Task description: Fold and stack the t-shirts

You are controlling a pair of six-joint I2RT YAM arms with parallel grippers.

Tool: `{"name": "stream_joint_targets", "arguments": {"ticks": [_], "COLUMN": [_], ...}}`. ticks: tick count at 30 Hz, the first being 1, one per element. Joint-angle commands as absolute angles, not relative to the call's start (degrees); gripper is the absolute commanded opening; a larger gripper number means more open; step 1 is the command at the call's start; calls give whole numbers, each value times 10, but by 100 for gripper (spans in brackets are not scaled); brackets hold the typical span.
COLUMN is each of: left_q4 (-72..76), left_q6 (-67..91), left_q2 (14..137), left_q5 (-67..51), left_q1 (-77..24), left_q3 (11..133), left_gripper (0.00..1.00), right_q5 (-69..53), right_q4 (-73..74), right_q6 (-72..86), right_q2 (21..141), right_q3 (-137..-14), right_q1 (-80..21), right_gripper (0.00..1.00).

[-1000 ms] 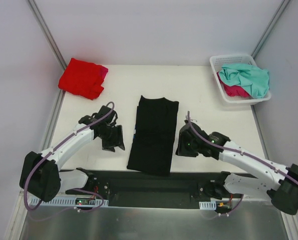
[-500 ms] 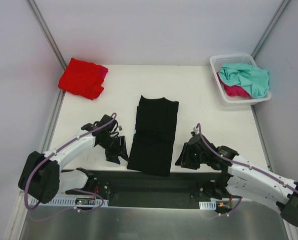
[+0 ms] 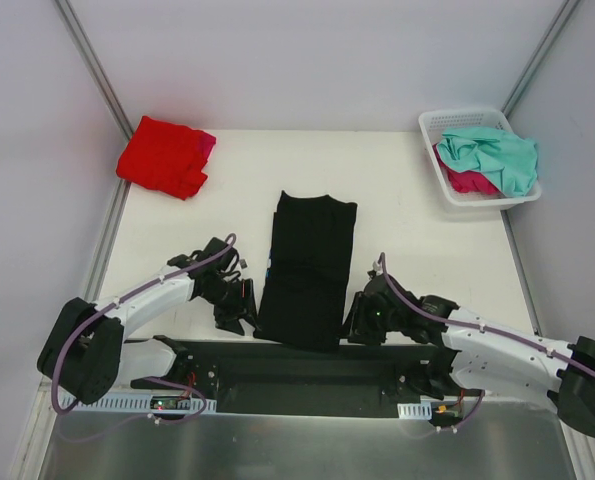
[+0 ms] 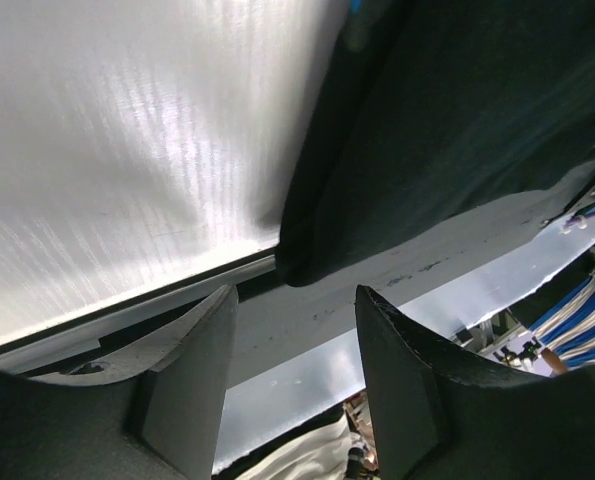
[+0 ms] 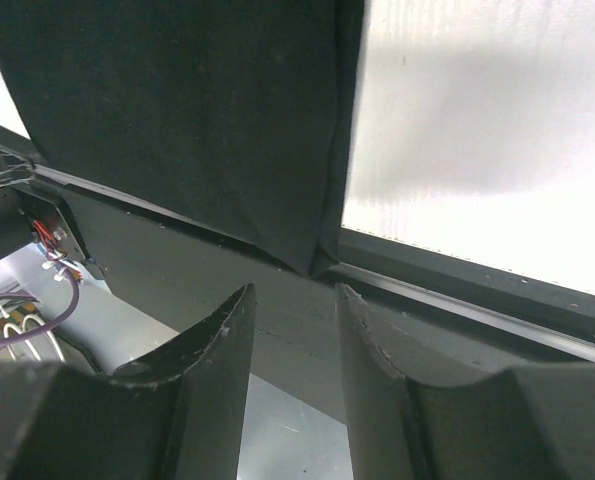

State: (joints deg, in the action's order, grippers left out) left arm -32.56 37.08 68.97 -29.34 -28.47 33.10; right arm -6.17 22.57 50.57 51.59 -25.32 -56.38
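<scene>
Both grippers hang low over the near edge of the table, one on each side of the black t-shirt's near end, and neither holds anything. The left gripper [image 3: 234,306] stands with its fingers parted about halfway; in its wrist view [image 4: 295,300] the gap between them is bare, and the shirt's near left corner lies just ahead of the tips. The right gripper [image 3: 358,318] is parted less, and its wrist view [image 5: 295,292] shows the near right corner of the shirt just ahead, untouched.

The white table [image 3: 407,190] carries everything else. A black base plate [image 3: 307,372] runs along its near edge between the two arm mounts.

The black t-shirt [image 3: 307,270] is folded into a long narrow strip and lies flat in the middle of the table. It runs from mid-table to the near edge, slightly slanted, and its near end overlaps the dark rail there. Both wrist views show its cloth [image 4: 457,130] [image 5: 177,110] smooth, with a doubled edge at the corner.

A white lattice basket [image 3: 447,122] sits at the far right corner. A crumpled teal-mint t-shirt [image 3: 497,155] spills over its rim, and a magenta-pink t-shirt [image 3: 465,182] lies beneath it.

At the far left corner sits a folded bright red t-shirt [image 3: 162,155], with a sliver of pink cloth [image 3: 209,144] showing at its right side.
</scene>
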Motion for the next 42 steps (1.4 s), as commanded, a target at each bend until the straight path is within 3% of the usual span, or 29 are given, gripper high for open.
{"name": "stream_joint_targets", "arguments": {"ticks": [1,42], "left_q4": [-304,-207], "left_q6": [388,430], "left_q2": [699,773], "left_q5": [-292,-284], "left_q1": [-292,-318], "left_q3": [309,303], "left_gripper": [50,45], "right_q5": [-75,-90], "right_q4": [186,86], "right_q6": [534,523], "right_q2": [522,642], "right_q3": [-243,-225], "right_q1": [-572,-586], "right_gripper": [40,39]}}
